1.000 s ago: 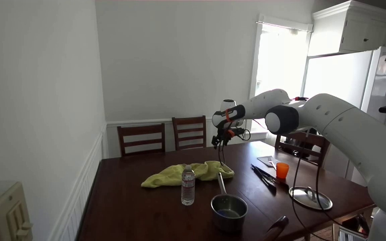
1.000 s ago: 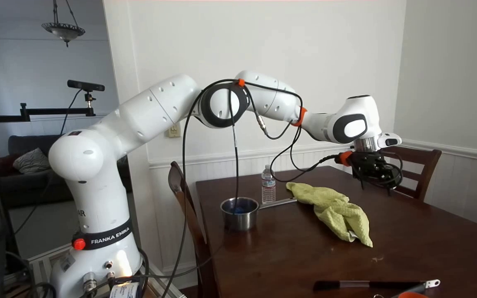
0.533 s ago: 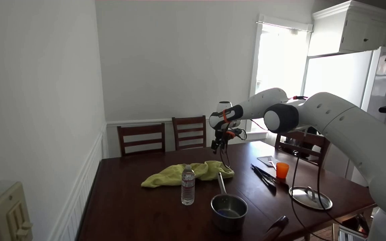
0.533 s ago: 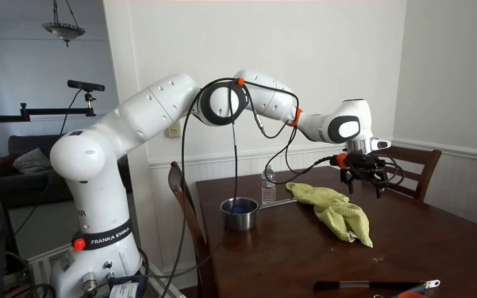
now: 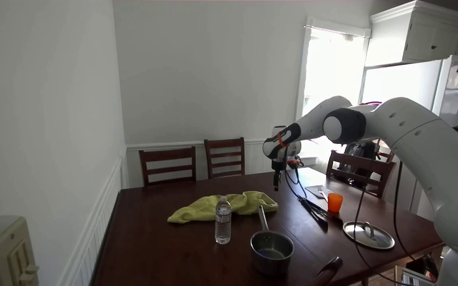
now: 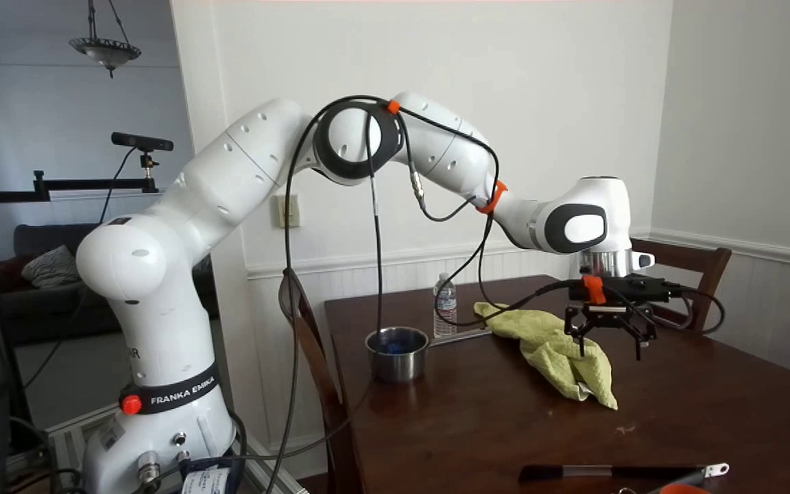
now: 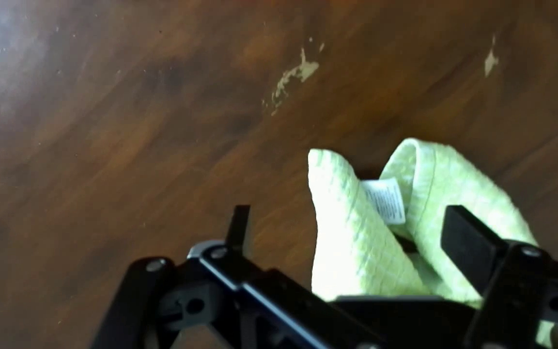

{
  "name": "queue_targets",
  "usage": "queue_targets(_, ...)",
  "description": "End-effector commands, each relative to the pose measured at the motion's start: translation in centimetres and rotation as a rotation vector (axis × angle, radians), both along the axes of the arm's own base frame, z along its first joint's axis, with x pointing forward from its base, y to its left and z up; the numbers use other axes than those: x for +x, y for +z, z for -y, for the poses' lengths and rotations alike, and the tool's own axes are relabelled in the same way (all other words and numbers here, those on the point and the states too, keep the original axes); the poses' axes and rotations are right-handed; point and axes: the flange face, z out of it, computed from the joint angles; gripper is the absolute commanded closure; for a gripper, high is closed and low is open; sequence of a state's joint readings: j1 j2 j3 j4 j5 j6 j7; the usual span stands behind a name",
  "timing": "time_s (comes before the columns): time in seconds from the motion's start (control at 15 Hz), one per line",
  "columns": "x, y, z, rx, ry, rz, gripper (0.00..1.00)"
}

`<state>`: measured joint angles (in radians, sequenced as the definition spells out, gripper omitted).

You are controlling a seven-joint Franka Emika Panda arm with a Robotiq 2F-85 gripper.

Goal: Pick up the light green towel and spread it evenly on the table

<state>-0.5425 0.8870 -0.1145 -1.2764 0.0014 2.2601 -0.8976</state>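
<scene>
The light green towel [image 5: 203, 208] lies bunched in a long crumpled strip on the dark brown table [image 5: 161, 246]. It also shows in an exterior view [image 6: 539, 343] and in the wrist view [image 7: 356, 242], where a white tag shows between two folds at its near end. My gripper [image 6: 609, 355] is open and empty, above the table near that end of the towel. In the wrist view the gripper [image 7: 349, 208] has its fingers wide apart; one finger is over bare wood, the other over a towel fold. The towel's far part is hidden in the wrist view.
A water bottle [image 5: 223, 222] and a steel pot [image 5: 272, 254] stand beside the towel; the pot's handle points to it. Black tongs [image 5: 312, 212], an orange cup [image 5: 334, 202] and a metal lid [image 5: 368, 235] lie on the table's other side. Chairs [image 5: 225, 159] stand around.
My gripper has come lower and turned about its axis, so its two open fingers now show side by side in an exterior view. The arm's elbow has shifted. The towel has not moved.
</scene>
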Motion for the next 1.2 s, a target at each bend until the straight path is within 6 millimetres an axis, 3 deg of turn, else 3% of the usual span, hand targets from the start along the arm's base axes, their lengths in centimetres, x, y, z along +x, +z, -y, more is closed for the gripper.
queue_targets(0.0, -3.9, -1.1, 0.2, -0.036, 0.191, -0.047, 0.00)
queue_targets(0.07, -1.9, -1.0, 0.7, -0.013, 0.095, -0.029, 0.00)
queue_targets(0.27, -3.0, -2.0, 0.7, -0.020, 0.155, -0.042, 0.00)
queue_targets(0.47, -2.4, -2.4, 0.8, -0.040, 0.286, -0.004, 0.00)
queue_targets(0.73, -3.1, -3.5, -0.1, 0.071, 0.363, -0.068, 0.00)
queue_targets(0.93, -4.0, -4.8, -1.0, 0.131, 0.376, -0.135, 0.07)
queue_targets(1.07, -3.9, -5.5, -1.8, 0.159, 0.377, -0.147, 0.26)
queue_targets(1.13, -3.6, -5.9, -2.0, 0.159, 0.372, -0.143, 0.26)
